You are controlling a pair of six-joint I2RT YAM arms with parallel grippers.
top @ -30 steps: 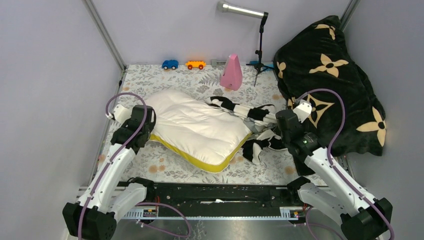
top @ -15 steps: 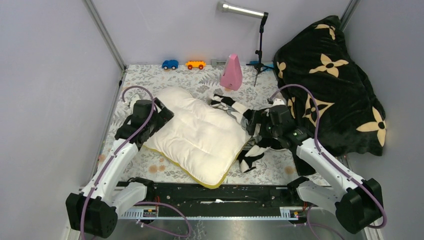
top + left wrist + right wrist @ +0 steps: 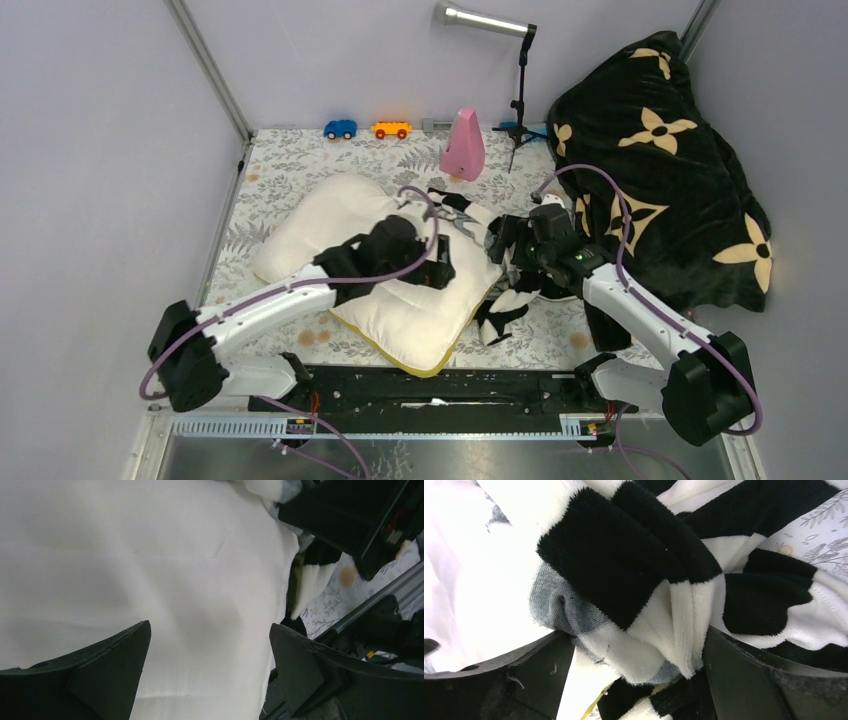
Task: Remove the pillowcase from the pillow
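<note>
The left end effector (image 3: 209, 632) is released. Its two dark fingers stand wide apart with nothing between them, hovering just over the cream-white face of the pillow (image 3: 150, 555), near the pillow's right edge. Its arm lies across the middle of the pillow from the near left corner.

The right end effector (image 3: 638, 642) is also released, its fingers spread wide. A bunched fold of the pillowcase (image 3: 639, 565) fills the gap between them without looking pinched. It sits just off the pillow's right edge, facing the left end effector (image 3: 437, 268) from close by.

In the overhead view, the pillow (image 3: 320, 215) lies bare and slantwise on the flower-printed table (image 3: 290, 160), with a yellow band showing along its near edge. The pillowcase (image 3: 500, 318) is off it, a crumpled heap of black and cream stripes against the pillow's right side. It runs from beside the far right corner, under the right end effector (image 3: 503, 240), toward the near right corner.

To the right of the pillow is a black plush blanket (image 3: 660, 150) with tan flowers, piled against the wall. Beyond the pillow's far edge stand a pink cone (image 3: 462, 145), a blue toy car (image 3: 340, 128), an orange toy car (image 3: 391, 129) and a thin black stand (image 3: 520, 90).
</note>
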